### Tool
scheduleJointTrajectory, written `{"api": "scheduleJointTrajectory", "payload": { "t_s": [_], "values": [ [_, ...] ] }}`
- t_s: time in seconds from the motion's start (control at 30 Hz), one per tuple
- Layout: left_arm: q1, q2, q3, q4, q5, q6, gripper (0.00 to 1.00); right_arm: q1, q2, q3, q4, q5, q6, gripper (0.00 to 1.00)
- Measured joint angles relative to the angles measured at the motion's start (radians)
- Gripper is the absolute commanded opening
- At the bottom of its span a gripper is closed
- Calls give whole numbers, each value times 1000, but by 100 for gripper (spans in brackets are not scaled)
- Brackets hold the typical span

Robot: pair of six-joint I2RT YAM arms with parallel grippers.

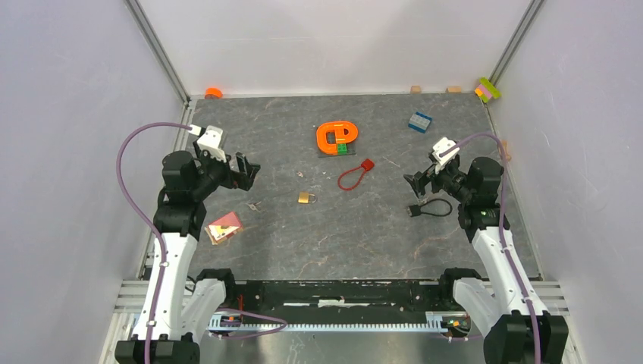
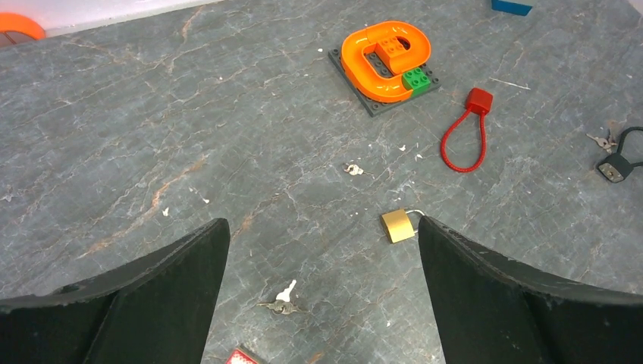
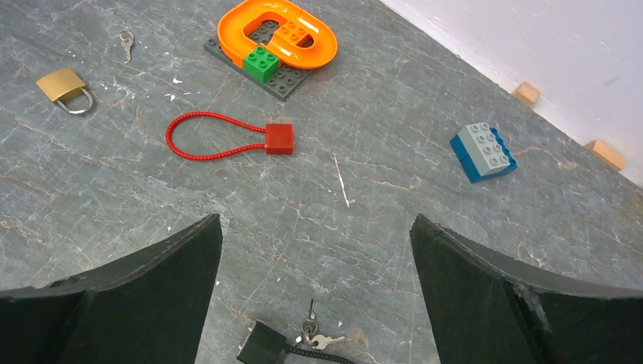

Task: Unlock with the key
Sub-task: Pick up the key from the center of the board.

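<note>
Hovering spread and empty, the left tool (image 1: 246,171) and right tool (image 1: 415,183) are held clear of the central brass padlock (image 1: 306,198), leaving the key (image 2: 282,297) at its near left reachable.

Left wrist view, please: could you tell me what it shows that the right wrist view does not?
Only the left wrist view shows the loose key near its lower edge. Only the right wrist view shows two wooden blocks along the wall. Both show the brass padlock, the red cable lock and the orange brick track.
</note>
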Motion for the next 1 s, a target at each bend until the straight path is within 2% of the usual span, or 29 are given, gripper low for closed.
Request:
{"api": "scheduleJointTrajectory", "payload": {
  "t_s": [0.53, 0.8, 0.9, 1.0],
  "values": [
    [0, -5, -1, -2, -34, 6, 100, 0, -23, -36, 5, 4, -37, 98],
    [0, -2, 21, -41, -52, 5, 100, 9, 51, -35, -33, 50, -73, 98],
    [0, 31, 55, -67, -51, 6, 100, 69, 63, -35, -40, 100, -81, 98],
    [0, 82, 80, -87, -31, 14, 100, 190, 93, -29, -44, 163, -105, 98]
  ]
}}
